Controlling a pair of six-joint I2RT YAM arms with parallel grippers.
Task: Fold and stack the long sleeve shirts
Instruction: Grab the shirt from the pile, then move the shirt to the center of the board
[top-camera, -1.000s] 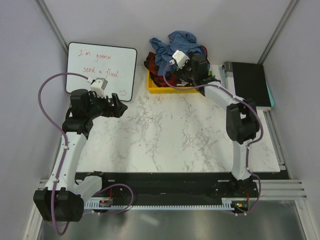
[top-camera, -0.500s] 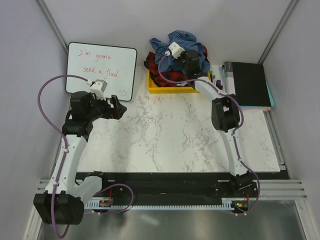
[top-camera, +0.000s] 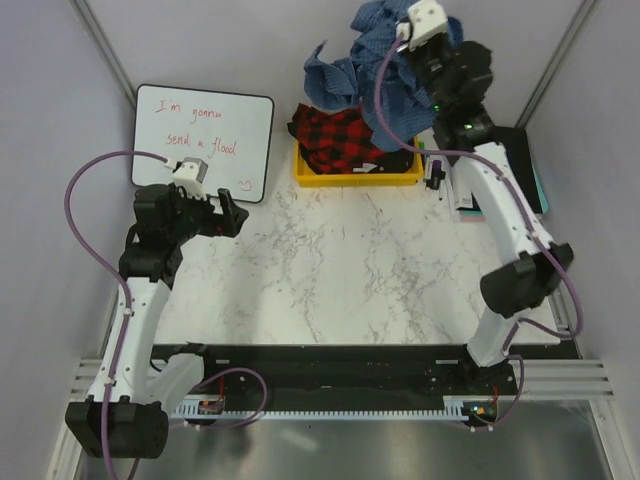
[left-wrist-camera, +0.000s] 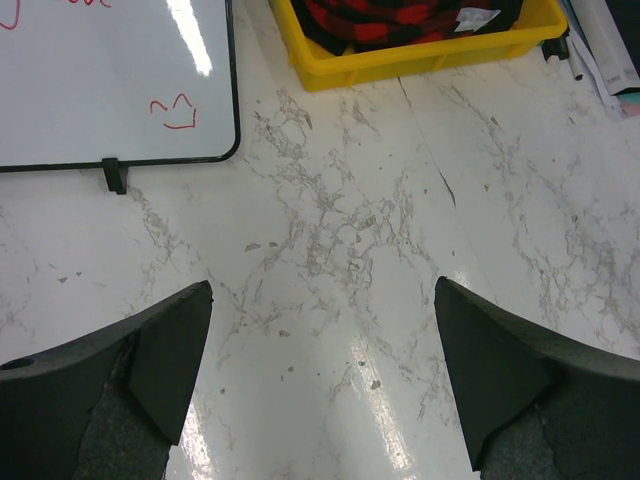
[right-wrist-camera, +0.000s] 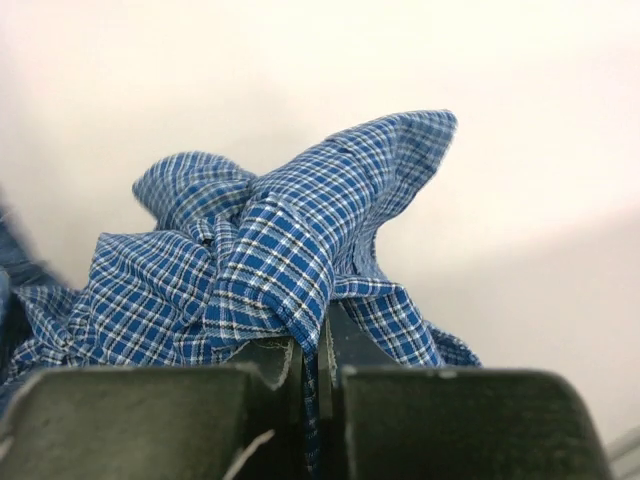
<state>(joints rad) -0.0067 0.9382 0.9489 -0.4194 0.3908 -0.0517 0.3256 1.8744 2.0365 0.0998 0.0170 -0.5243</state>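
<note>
A white marble bench (top-camera: 350, 270) is carrying a yellow bin (top-camera: 355, 178) at its far edge, with the red-and-black plaid shirt (top-camera: 335, 135) lying inside. Above it, the right gripper (right-wrist-camera: 312, 370), pressed together, is pinching the blue checked shirt (right-wrist-camera: 270, 250), which is hanging bunched. The left gripper (left-wrist-camera: 322, 290) is hovering spread over bare marble near the whiteboard (top-camera: 205, 140) at far left.

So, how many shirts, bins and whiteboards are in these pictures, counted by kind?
Shirts: 2 (blue shirt, red plaid shirt)
Yellow bin: 1
Whiteboard: 1
Total: 4
</note>
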